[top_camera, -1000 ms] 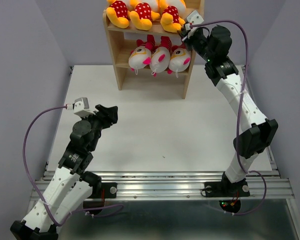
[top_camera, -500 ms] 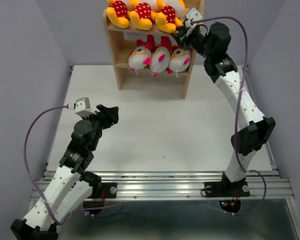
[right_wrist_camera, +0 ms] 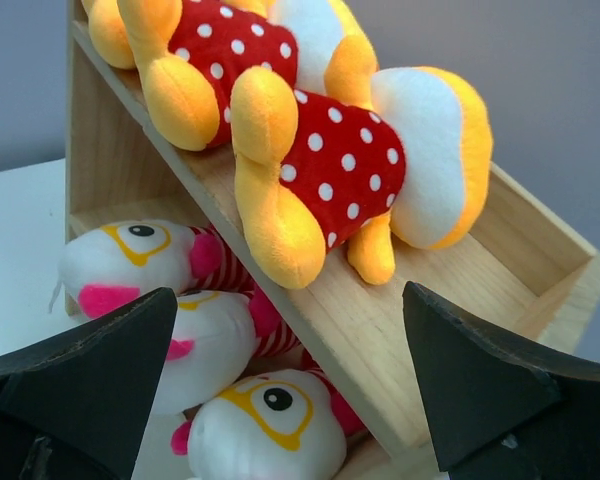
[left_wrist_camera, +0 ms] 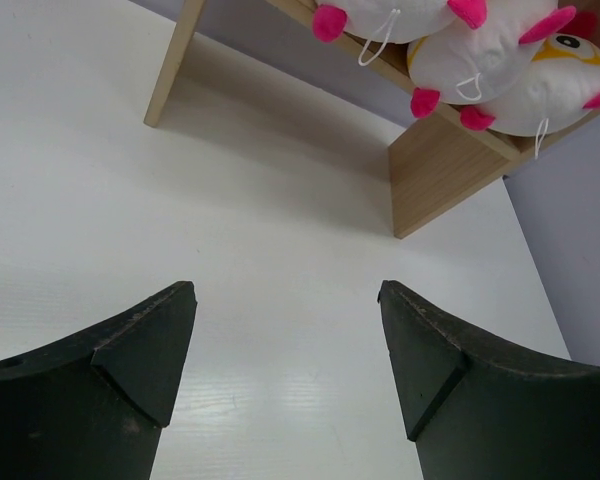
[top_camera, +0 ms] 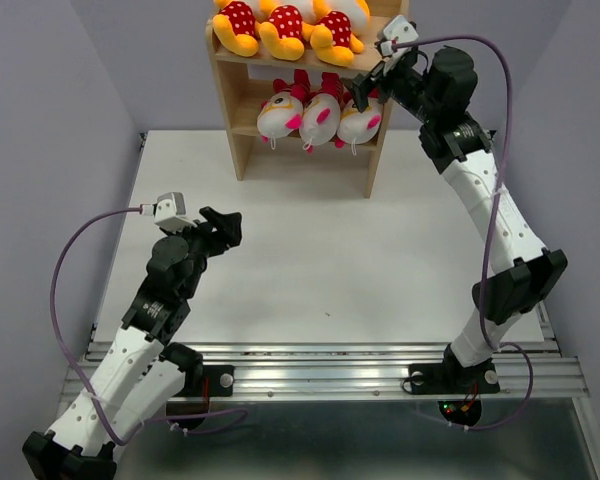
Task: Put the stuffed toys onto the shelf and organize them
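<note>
The wooden shelf (top_camera: 242, 150) stands at the table's far edge. Three yellow-orange stuffed toys in red dotted shirts lie on its upper tier (top_camera: 238, 25) (top_camera: 283, 28) (top_camera: 335, 32). Three white striped toys (top_camera: 278, 115) (top_camera: 318, 118) (top_camera: 360, 118) lie on the tier below. My right gripper (top_camera: 372, 82) hangs open just off the shelf's right end. In the right wrist view its gripper (right_wrist_camera: 290, 292) stands wide and empty before the rightmost yellow toy (right_wrist_camera: 340, 160) and the shelf board (right_wrist_camera: 380, 330). My left gripper (top_camera: 225, 222) is open and empty over the table's left side, also open in the left wrist view (left_wrist_camera: 285, 288).
The white table top (top_camera: 330, 260) stretches between the arms and the shelf. The shelf's right side panel (left_wrist_camera: 435, 175) and the white toys (left_wrist_camera: 500, 70) show ahead of the left gripper. Grey walls close in both sides.
My right gripper has opened wide, let go of the rightmost yellow toy on the upper tier, and drawn back a little to the right. The left gripper opened slightly more.
</note>
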Motion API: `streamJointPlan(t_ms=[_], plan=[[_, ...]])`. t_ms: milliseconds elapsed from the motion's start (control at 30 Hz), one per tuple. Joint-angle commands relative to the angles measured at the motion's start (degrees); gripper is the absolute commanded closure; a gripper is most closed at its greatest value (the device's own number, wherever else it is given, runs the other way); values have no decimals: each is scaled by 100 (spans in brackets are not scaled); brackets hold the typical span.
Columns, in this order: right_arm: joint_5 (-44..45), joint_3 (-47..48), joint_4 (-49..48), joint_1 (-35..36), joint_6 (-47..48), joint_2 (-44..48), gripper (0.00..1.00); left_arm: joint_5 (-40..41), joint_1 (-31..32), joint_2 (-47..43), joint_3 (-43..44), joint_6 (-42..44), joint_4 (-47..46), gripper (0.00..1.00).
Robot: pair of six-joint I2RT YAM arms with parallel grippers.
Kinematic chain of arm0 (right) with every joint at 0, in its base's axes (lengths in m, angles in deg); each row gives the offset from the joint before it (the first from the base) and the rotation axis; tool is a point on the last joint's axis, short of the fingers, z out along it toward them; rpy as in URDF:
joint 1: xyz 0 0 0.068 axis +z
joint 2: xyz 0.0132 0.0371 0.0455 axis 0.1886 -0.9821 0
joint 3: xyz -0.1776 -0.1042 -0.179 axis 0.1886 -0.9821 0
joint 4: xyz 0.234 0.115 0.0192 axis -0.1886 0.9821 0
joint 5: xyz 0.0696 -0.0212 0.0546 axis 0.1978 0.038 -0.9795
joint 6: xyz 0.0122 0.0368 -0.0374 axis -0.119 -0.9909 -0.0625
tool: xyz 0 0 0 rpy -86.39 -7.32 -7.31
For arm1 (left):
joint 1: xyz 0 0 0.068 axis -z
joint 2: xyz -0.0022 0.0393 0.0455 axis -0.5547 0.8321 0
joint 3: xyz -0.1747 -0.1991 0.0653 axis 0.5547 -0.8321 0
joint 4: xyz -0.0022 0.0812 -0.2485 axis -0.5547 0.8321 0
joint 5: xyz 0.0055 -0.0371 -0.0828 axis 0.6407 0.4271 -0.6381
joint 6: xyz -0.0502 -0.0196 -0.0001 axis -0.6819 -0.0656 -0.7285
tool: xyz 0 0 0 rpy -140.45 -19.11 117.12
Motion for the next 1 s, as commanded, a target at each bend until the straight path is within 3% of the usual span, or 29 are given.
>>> streamJointPlan(t_ms=[0, 133, 200, 300, 400, 433, 567, 967], plan=[[225, -172, 34, -21, -151, 909, 0, 36, -23, 85, 228, 290, -308, 14], [243, -1252, 175, -21, -510, 1708, 0, 133, -23, 234, 482, 448, -158, 12], [392, -2110, 280, -21, -1192, 2068, 0, 212, -23, 278, 553, 493, -79, 1], [480, -3036, 403, -82, -1775, 2815, 0, 265, -23, 358, 615, 537, -61, 1], [1129, -4188, 395, -275, -2581, 3431, 0, 300, -23, 480, 641, 519, -53, 1], [1749, -4634, 386, -337, -2786, 3537, 0, 309, -23, 507, 650, 510, -52, 1], [3693, -5419, 421, -828, -3736, 3915, 0, 475, -23, 630, 685, 414, 70, 1], [5068, -6870, 746, -1032, -4414, 4381, 0, 625, -23, 700, 720, 291, 369, 1]])
